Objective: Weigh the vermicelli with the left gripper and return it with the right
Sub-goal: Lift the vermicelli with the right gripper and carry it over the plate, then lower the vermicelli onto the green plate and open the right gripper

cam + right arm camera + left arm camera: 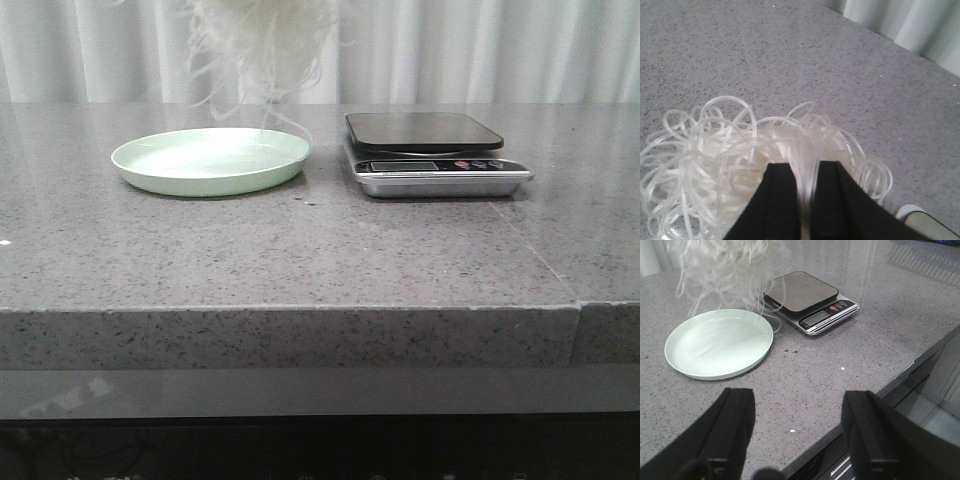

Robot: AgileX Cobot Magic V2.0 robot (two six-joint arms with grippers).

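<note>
The vermicelli [262, 45], a fluffy tangle of whitish strands, hangs in the air above the far right rim of the pale green plate [150, 165]; its top is cut off by the front view's edge. Loose strands dangle toward the plate [715, 347], as the left wrist view shows [725, 265]. My right gripper [807, 167] is shut on the vermicelli [715, 170], strands pinched between its black fingers. My left gripper [797, 412] is open and empty, high above the table's front edge, well short of the plate. The scale [435, 150] stands bare to the right of the plate.
The scale [810, 302] has a dark platform and a display facing the front. A seam runs across the grey stone table [300, 260] at the right. White curtains hang behind. The table's front edge drops off beneath my left gripper.
</note>
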